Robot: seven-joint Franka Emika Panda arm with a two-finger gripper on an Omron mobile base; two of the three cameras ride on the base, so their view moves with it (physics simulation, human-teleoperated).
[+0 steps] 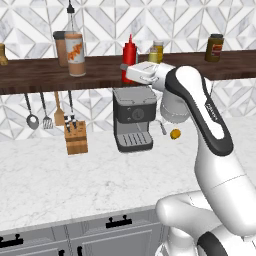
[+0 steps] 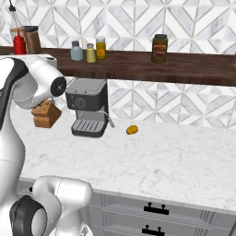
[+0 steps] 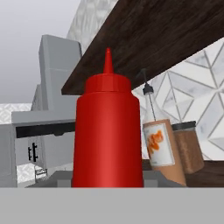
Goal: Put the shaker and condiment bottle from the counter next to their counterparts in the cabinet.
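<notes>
**Student:** Why was the condiment bottle (image 1: 130, 52) held upright at the cabinet (image 1: 40, 75)?

**Instructor:** It belonged beside its counterpart, the orange-labelled bottle (image 1: 75, 53). The gripper (image 1: 128, 68) had closed on the red bottle's lower body, one dark finger lying against its side. Held upright, the bottle would stand unaided once let go. In the left base view a gap separated the two bottles. Whether the red bottle's base rested on the plank could not be told.

**Student:** And the shaker (image 2: 91, 54)?

**Instructor:** It stood on the cabinet just beside the blue-grey shaker (image 2: 76, 51), so that half of the task looked complete.

**Student:** How many of each were there?

**Instructor:** There were two shakers and two bottles, one red and one orange-labelled. There were three jars: a yellow jar (image 2: 100, 48) next to the shakers, a brown jar (image 2: 32, 39) behind the bottles, and a dark jar (image 2: 159, 48) well apart. The counter (image 2: 175, 156) carried one coffee machine (image 2: 87, 113) and one knife block (image 1: 76, 138).
</notes>
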